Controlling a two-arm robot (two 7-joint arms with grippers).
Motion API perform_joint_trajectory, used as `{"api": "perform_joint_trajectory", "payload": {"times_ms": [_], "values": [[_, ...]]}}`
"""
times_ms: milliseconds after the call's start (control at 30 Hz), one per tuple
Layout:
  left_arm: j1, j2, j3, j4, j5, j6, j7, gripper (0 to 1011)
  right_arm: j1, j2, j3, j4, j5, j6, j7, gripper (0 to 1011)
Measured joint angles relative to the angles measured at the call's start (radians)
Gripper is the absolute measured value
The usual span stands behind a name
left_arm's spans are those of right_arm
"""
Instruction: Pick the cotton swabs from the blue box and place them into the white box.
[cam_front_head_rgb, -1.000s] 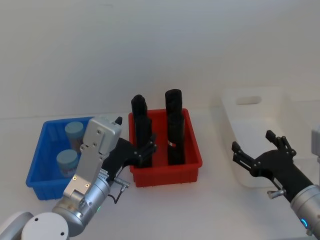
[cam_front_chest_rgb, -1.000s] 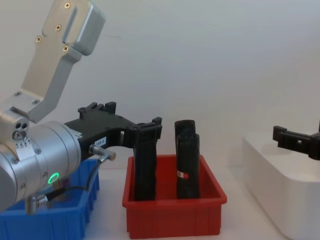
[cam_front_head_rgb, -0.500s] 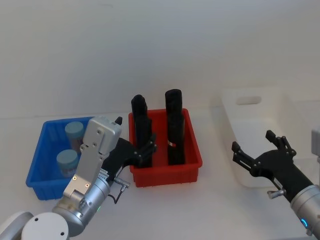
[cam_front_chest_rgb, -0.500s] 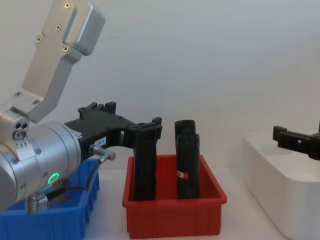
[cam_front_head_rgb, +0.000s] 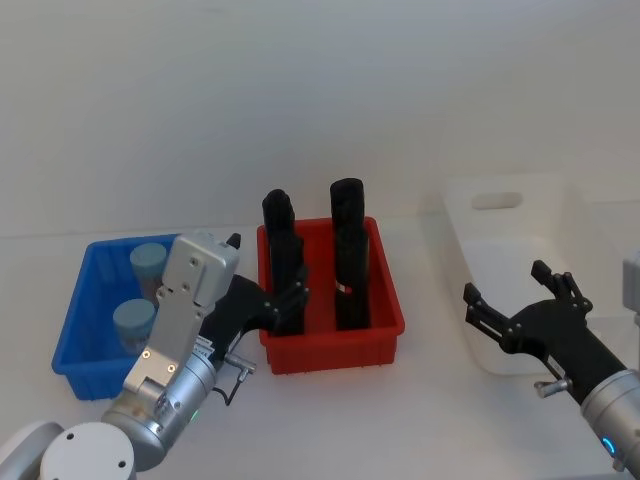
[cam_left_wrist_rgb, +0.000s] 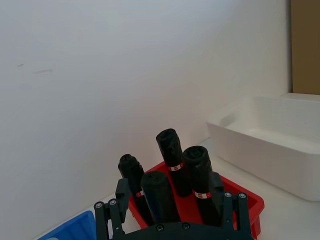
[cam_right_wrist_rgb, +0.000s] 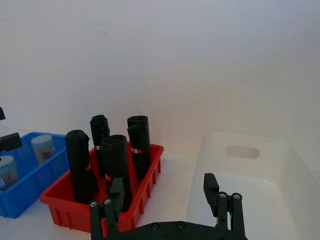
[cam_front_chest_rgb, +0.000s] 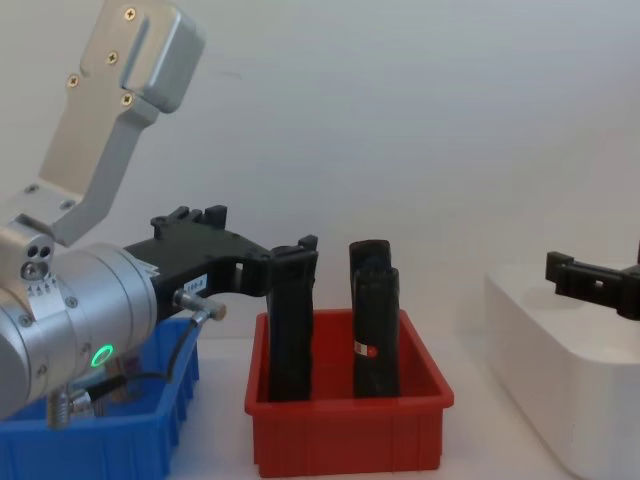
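Two jars of cotton swabs (cam_front_head_rgb: 133, 322) stand upright in the blue box (cam_front_head_rgb: 72, 335) at the left end of a white table (cam_front_head_rgb: 400, 420), one toward the back wall and one nearer the front. The left gripper (cam_left_wrist_rgb: 172, 214) hangs just right of that box, above the near left corner of the red bin (cam_front_head_rgb: 335, 352), its black fingers (cam_left_wrist_rgb: 111, 216) spread wide and holding nothing; one fingertip sits close beside a black roll (cam_front_head_rgb: 347, 200), one of four standing on end in the red bin. At the right end is the white box (cam_front_head_rgb: 497, 201), well apart from the jars. The right gripper (cam_right_wrist_rgb: 163, 195) hovers in front of the white box's near left corner, claw likewise spread and holding nothing.
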Motion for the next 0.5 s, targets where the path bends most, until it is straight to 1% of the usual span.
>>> {"api": "perform_joint_trajectory", "payload": {"times_ms": [267, 500], "values": [[-0.010, 0.001, -0.017, 0.023, -0.022, 0.015, 0.001, 1004, 0.000, 0.000, 0.000, 0.000, 0.000, 0.000, 0.000, 1001], [-0.021, 0.006, -0.038, 0.055, -0.049, 0.030, 0.009, 1004, 0.000, 0.000, 0.000, 0.000, 0.000, 0.000, 0.000, 1001]]}}
